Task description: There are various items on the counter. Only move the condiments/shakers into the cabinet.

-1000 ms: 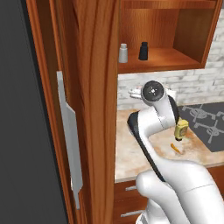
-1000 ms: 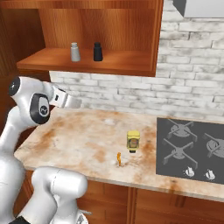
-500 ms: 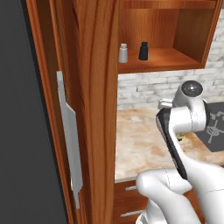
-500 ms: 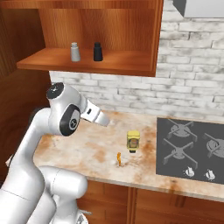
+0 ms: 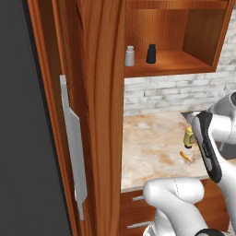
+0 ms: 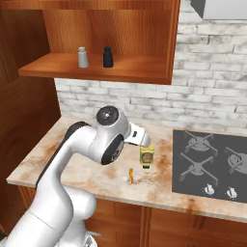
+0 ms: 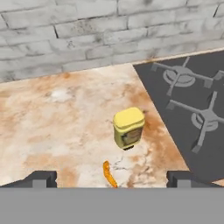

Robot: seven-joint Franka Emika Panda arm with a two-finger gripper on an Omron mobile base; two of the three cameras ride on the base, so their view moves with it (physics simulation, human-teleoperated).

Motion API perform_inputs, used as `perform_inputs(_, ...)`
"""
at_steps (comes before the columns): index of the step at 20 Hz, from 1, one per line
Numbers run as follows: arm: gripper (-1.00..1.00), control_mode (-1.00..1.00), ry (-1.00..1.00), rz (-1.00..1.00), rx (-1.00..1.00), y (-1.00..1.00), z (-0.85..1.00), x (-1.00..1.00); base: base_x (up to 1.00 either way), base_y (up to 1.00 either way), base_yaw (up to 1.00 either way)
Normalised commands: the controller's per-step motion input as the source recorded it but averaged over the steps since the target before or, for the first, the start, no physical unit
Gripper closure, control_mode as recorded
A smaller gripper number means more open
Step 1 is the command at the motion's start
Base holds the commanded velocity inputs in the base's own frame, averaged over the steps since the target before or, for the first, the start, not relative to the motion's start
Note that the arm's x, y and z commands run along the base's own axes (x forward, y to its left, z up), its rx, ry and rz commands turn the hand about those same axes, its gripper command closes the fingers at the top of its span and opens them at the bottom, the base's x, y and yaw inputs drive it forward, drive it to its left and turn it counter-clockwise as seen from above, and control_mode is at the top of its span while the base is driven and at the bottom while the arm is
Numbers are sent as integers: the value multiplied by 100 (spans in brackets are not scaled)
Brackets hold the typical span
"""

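The yellow-brown squeeze bottle (image 6: 146,156) (image 5: 188,137) (image 7: 128,127) stands upright on the marbled counter (image 6: 58,164) (image 7: 52,122), close to the stove. My gripper (image 6: 141,138) (image 7: 112,178) hovers above and just behind the bottle. It is open, its dark fingertips (image 7: 41,177) set wide apart with nothing between them. On the shelf of the wooden cabinet (image 6: 144,72) (image 5: 175,64) stand the grey shaker (image 6: 83,57) (image 5: 130,56) and the black shaker (image 6: 108,57) (image 5: 150,54), side by side.
A tiny orange stick (image 6: 130,175) (image 7: 108,174) lies on the counter in front of the bottle. The black stove top (image 6: 212,164) (image 7: 192,100) borders the counter on the right. The tall cabinet door (image 5: 101,115) stands open on the left. A brick wall (image 7: 87,30) runs behind.
My arm has swung rightwards across the counter, bringing the open gripper from the left side to above the squeeze bottle. The bottle, the orange stick and both shakers have stayed put.
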Motion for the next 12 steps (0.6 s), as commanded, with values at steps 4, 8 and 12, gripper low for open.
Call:
perform_inputs(4,-100,-100,0,50,7,-90,-21,-21,0,0,0)
perform_inputs(8,-100,-100,0,54,7,-80,-12,-7,0,0,0)
perform_inputs(12,-100,-100,-6,56,2,-62,-24,0,0,0,0)
